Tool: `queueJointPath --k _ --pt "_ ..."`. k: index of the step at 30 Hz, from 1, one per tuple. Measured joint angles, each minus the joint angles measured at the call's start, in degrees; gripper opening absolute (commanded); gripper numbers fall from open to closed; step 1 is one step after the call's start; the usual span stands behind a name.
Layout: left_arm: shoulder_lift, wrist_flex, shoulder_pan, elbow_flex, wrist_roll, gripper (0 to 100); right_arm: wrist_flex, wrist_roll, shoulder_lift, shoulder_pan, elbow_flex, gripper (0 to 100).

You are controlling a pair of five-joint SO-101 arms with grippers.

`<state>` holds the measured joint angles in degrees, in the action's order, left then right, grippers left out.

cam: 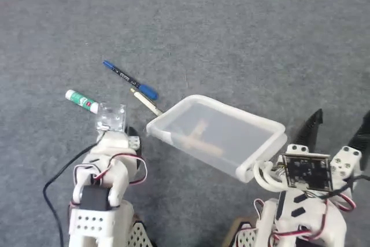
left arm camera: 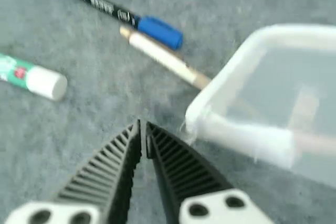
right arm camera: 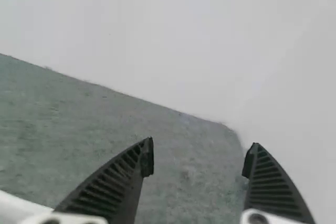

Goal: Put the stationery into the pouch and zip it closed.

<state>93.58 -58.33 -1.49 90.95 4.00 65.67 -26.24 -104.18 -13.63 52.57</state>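
Covering the whole field: grey, felt-like surface (cam: pixel 243 39), meeting a pale wall at the far edge.

Item 1. Clear box (cam: pixel 243 134), translucent plastic with rounded corners, lying open-side up at centre between the two arms. It sits at an angle. One corner points toward the left arm, and the opposite corner overlaps the cables of the right arm in the high view. Pale stick-like shapes (cam: pixel 199 138), crossed, show through the plastic. Whether they lie inside or beneath cannot be told.

Item 2. Right end effector (right arm camera: pixel 201 145), jaws spread wide with nothing between them. It is raised and aimed over the surface toward the wall, well apart from the loose stationery.

Item 3. Left end effector (left arm camera: pixel 143 125), jaws pressed together and holding nothing. Its tip is over bare surface, just beside the near corner of the box.

Item 4. Pen (cam: pixel 130 79), blue with a dark barrel, lying flat beyond the left arm, its capped end nearest the box.

Item 5. Pencil (cam: pixel 145 101), beige, flat on the surface. One end is next to the pen cap and the other runs up to the box corner.

Item 6. Glue stick (cam: pixel 81 100), green and white, lying on its side to the left of the pen and apart from it.
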Motion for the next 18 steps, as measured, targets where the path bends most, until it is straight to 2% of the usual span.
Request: queueJointPath --k 4,7,10,14,18 --pt "0.0 -1.14 -0.09 -7.12 0.0 29 1.67 4.04 0.0 4.66 0.09 27.5" --pt "0.0 -2.9 2.02 -11.78 2.02 37 1.67 7.3 0.0 9.05 2.46 27.5" --pt "0.09 -5.8 5.89 -14.95 4.31 38 0.0 9.49 0.0 12.31 7.47 27.5" --pt "0.09 -10.46 14.15 -18.11 4.75 38 -5.36 12.84 0.0 13.1 14.77 27.6" --pt "0.26 -11.6 22.68 -18.37 4.75 38 -9.23 15.12 0.62 13.54 19.43 27.6"
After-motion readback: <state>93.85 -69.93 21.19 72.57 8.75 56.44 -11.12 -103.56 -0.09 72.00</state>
